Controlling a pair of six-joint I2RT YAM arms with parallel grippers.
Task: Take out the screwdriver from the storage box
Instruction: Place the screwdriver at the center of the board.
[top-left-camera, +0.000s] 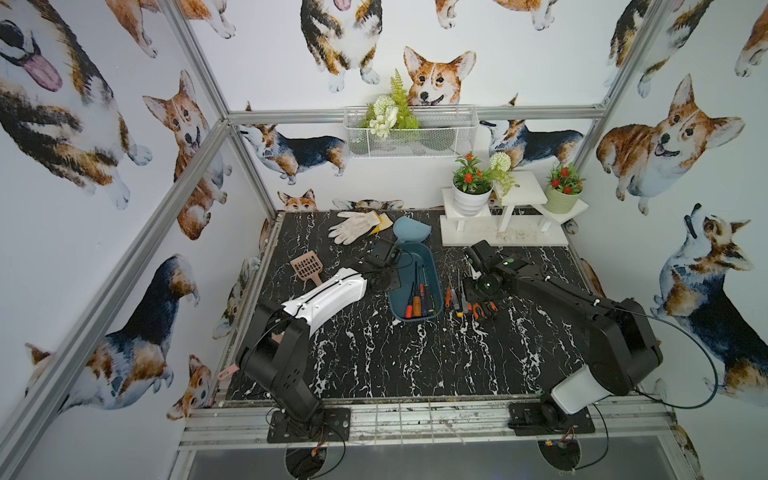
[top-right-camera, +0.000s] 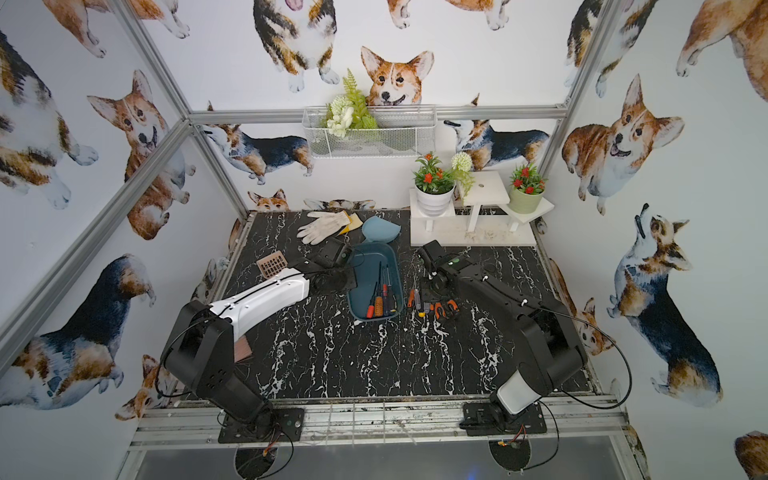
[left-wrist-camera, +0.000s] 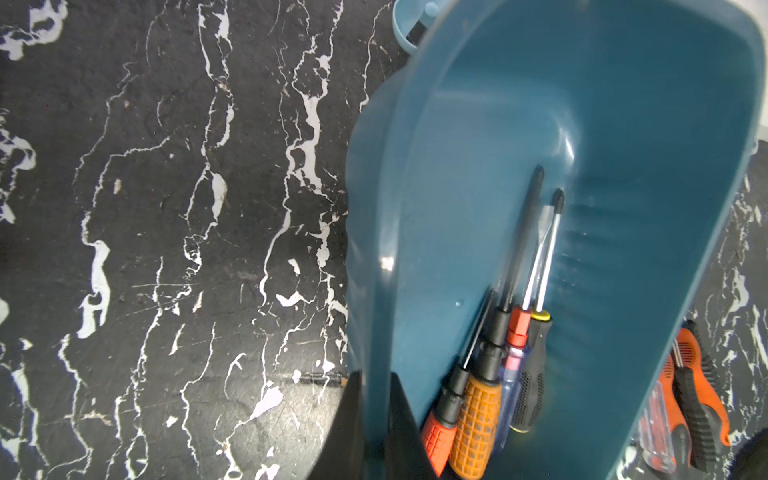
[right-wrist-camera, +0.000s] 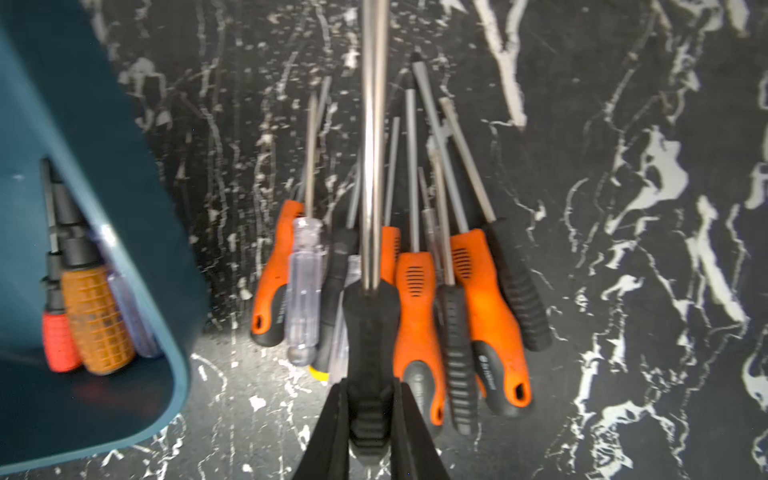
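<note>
Closest, bolted to the aluminium front rail (top-left-camera: 428, 419): black left arm base (top-left-camera: 307, 419) and black right arm base (top-left-camera: 550, 415). Pinched between the closed-up fingers of the left gripper (left-wrist-camera: 375, 386): the left long wall of the dark teal-blue, round-cornered plastic storage box (top-left-camera: 417, 255), standing mid-table with its length running away from the rail. Lying in its near end, handles toward the rail: four screwdrivers (left-wrist-camera: 494, 365), red-and-black, ribbed orange, clear blue with red collar, black with yellow ends. Just right of the box, on the black, white-veined marble-look tabletop (top-left-camera: 374, 365): loose row of screwdrivers (right-wrist-camera: 419, 299) with orange, black and clear handles. Clamped in the right gripper (right-wrist-camera: 370, 395) by its ribbed grip, outside the box and over that row: one black-handled screwdriver (right-wrist-camera: 373, 249) with long steel shaft; touching the row or not, unclear. Farther back: brown slotted plastic scoop (top-left-camera: 307, 266), white cloth glove (top-left-camera: 353, 226), light blue plastic dustpan (top-left-camera: 411, 228), white stepped stand (top-left-camera: 469, 239) with potted red flowers (top-left-camera: 471, 183); highest on the back wall, white wire mesh basket (top-left-camera: 436, 141).
</note>
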